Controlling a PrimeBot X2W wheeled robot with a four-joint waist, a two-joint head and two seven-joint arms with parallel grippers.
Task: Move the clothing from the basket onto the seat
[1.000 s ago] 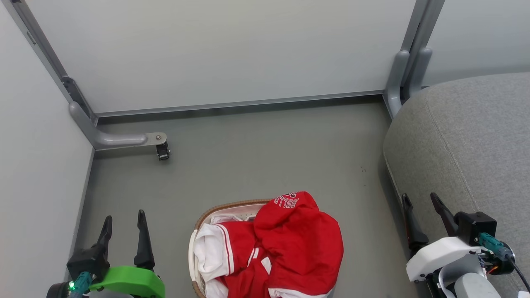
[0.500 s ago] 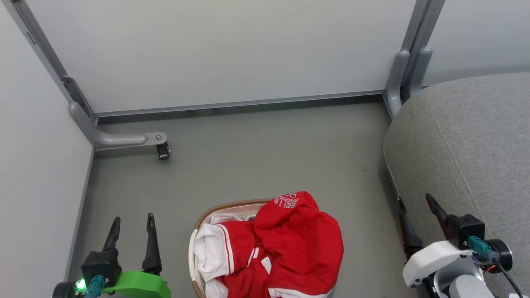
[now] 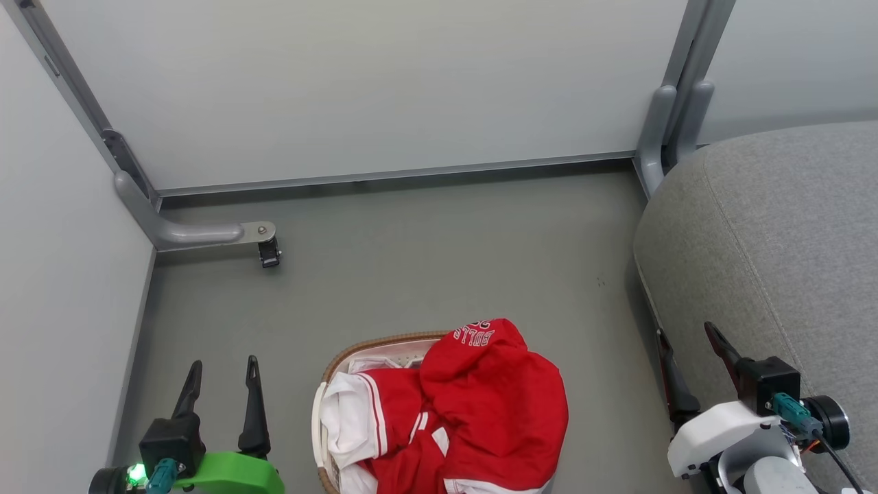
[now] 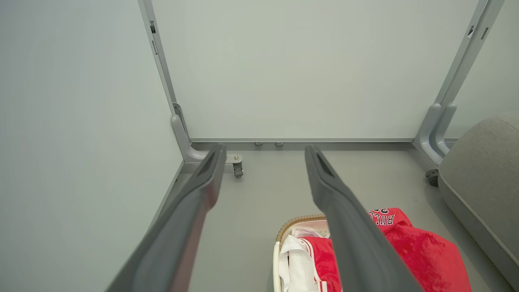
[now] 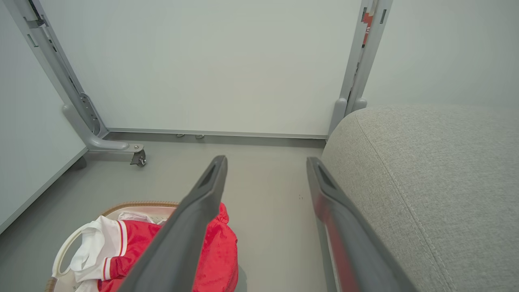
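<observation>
Left gripper [image 3: 224, 362], right gripper [image 3: 684, 331] wide, empty; left wrist view: caster [image 4: 432, 177] beside seat [image 4: 478, 170].

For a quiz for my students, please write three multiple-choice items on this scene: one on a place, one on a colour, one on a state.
1. The red clothing lies: A. on the floor B. heaped in the basket C. inside a gripper
2. The basket's woven rim is: A. blue B. brown C. black
3. The left gripper and right gripper are: A. both open, holding nothing B. both shut C. one shut on cloth
Answers: 1 B, it spills over the rim; 2 B, brown weave shows; 3 A, both stand spread, nothing between.
</observation>
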